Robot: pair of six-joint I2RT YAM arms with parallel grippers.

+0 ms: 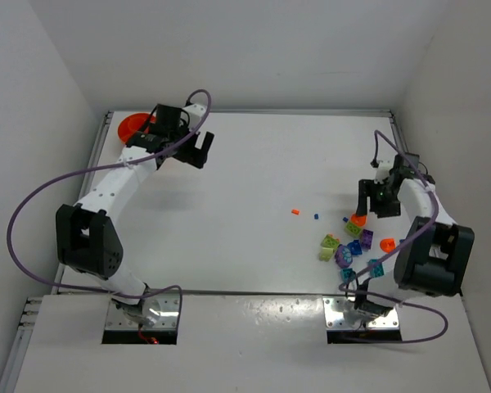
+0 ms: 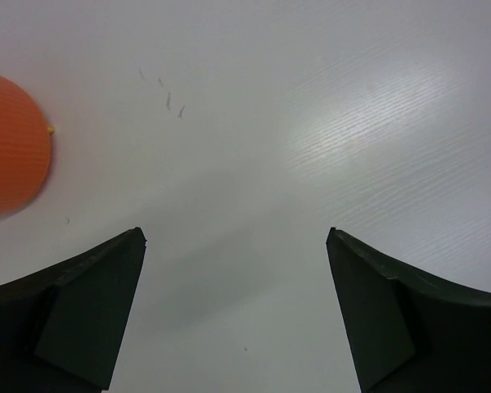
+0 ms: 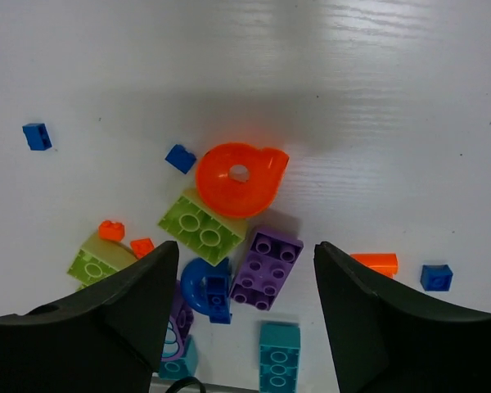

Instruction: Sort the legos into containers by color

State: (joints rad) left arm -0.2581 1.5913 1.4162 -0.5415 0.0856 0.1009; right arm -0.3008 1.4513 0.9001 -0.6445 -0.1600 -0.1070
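The legos lie in a loose heap (image 1: pixel 352 246) at the right of the table. In the right wrist view I see an orange round piece (image 3: pixel 239 178), a lime green brick (image 3: pixel 203 229), a purple brick (image 3: pixel 267 266), a blue curved piece (image 3: pixel 206 288) and a teal brick (image 3: pixel 279 356). My right gripper (image 3: pixel 245 250) hangs over the heap, jaws apart, with the purple brick and the blue piece below the gap and nothing held. At the far left stands the orange bowl (image 1: pixel 132 127), whose edge also shows as an orange bowl (image 2: pixel 12 147) in the left wrist view. My left gripper (image 2: pixel 236 237) is open and empty beside it.
Loose bits lie around the heap: a small blue brick (image 3: pixel 37 136), another blue one (image 3: pixel 435 277), a small orange brick (image 3: pixel 375 263) and tiny orange bits (image 3: pixel 111 230). Two stray bits, orange (image 1: pixel 295 212) and blue (image 1: pixel 316 217), sit toward mid-table. White walls enclose the table.
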